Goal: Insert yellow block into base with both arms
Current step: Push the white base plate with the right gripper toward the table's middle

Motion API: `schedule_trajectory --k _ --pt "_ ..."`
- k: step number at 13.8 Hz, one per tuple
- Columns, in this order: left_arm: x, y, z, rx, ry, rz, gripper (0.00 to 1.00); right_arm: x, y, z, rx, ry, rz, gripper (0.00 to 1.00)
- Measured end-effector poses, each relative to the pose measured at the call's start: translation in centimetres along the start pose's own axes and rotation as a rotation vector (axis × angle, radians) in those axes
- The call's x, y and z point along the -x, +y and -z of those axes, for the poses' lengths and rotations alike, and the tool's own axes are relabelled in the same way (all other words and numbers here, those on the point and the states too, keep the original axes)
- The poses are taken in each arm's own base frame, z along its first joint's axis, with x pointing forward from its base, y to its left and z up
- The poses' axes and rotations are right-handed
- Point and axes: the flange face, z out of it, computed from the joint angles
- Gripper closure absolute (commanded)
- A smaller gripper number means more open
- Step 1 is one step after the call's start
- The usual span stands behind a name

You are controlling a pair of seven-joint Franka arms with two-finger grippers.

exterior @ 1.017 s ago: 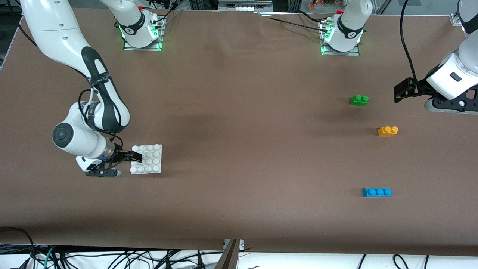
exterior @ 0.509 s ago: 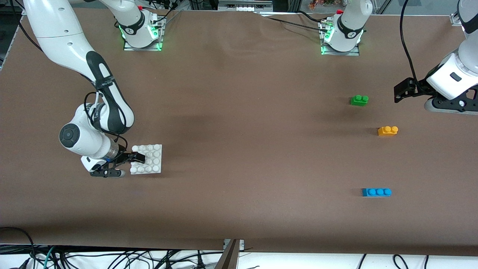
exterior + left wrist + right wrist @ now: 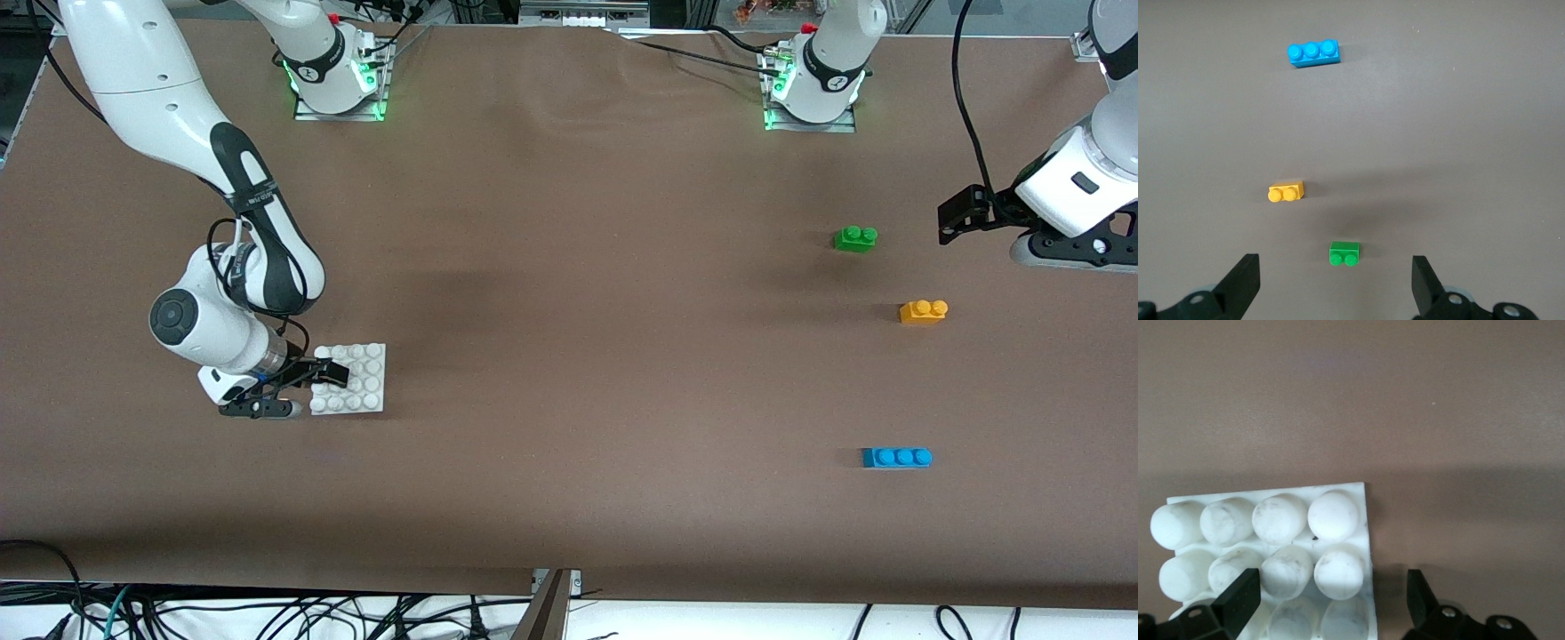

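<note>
The right gripper point(image 3: 313, 384) straddles the white base's point(image 3: 366, 382) edge, jaws apart, likely to steady it. The yellow block point(image 3: 923, 311) lies untouched near the released, waiting left gripper point(image 3: 953, 220).

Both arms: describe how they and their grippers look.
Both arms are white and jointed. The right arm has a black forearm panel, a dark round joint cap and looping black cables at the wrist. The left arm trails a black cable. The right gripper and the left gripper are black with two fingers. The bases glow green.
</note>
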Motion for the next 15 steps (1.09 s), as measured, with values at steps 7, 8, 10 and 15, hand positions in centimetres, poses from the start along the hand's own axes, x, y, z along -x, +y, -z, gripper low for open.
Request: schedule_trajectory --k 7,8,10,15 --pt "0.0 0.0 0.0 0.0 0.0 0.0 0.0 0.1 -2.4 -0.1 -0.025 0.014 0.029 0.18" --pt "0.0 0.0 0.0 0.0 0.0 0.0 0.0 0.2 -3.0 -0.1 -0.028 0.019 0.035 0.18" --pt "0.0 0.0 0.0 0.0 0.0 0.0 0.0 0.4 -4.2 -0.3 -0.031 0.023 0.03 0.18" --pt "0.0 0.0 0.0 0.0 0.0 0.001 0.0 1.3 -9.2 -0.7 -0.039 0.027 -0.055 0.18"
